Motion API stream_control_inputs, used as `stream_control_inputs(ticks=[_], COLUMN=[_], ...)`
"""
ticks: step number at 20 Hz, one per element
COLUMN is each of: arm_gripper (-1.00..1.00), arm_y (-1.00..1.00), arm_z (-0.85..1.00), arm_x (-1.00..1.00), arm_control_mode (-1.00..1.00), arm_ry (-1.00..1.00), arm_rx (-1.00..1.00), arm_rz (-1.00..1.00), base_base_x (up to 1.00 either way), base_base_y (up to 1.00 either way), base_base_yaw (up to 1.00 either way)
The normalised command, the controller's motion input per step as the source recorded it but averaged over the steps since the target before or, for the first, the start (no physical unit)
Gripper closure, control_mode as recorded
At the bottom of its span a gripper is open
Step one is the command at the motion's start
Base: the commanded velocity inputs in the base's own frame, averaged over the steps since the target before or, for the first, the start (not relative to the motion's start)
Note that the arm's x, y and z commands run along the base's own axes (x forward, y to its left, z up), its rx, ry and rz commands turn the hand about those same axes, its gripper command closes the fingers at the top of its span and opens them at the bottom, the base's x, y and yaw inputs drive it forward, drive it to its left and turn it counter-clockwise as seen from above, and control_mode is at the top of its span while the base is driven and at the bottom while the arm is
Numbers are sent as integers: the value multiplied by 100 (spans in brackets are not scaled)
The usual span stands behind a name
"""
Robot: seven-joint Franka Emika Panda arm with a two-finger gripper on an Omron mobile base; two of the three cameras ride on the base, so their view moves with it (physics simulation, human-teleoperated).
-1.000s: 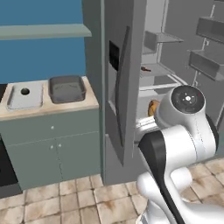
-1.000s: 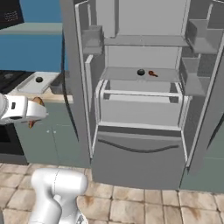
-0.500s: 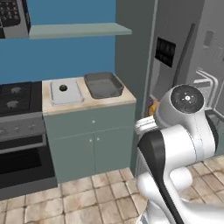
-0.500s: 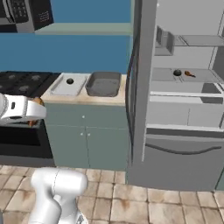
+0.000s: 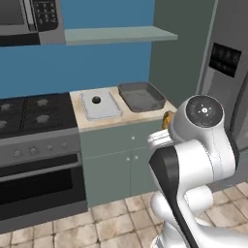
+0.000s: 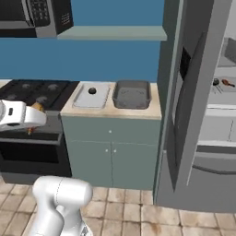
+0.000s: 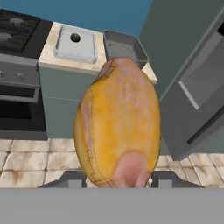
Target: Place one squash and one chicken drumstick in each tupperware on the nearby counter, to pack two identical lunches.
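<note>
The tabletop (image 6: 152, 108) carries the dark tupperware (image 6: 132, 94) and the pale tupperware (image 6: 91, 96), already holding one squash (image 6: 92, 91). The golden chicken drumstick (image 7: 117, 124) is clamped in the fingers, carried clear for packing.

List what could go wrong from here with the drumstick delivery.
1. The golden drumstick bulges far past the end effector, so it could slip out over the tiled floor.
2. The pale tupperware already holds a squash; the drumstick could knock it.
3. The dark tupperware sits beside it, so the drop could miss.
</note>
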Motion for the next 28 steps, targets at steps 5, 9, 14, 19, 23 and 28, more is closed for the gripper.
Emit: stream_control_inputs(ticks=[5,9,14,19,23,28], arm_gripper=[100,100,100,100,100,100], arm_y=[0,0,0,0,8,5], arm_z=[0,0,0,0,-17,-65], arm_x=[0,0,0,0,2,42], arm_control_mode=[100,100,100,100,-100,-100], arm_ry=[0,0,0,0,2,17], arm_rx=[0,0,0,0,0,2], arm_rz=[0,0,0,0,0,0], base_base_x=[100,91,71,41,6,0], base_base_y=[0,24,16,24,31,0], base_base_yaw=[0,0,0,0,0,0])
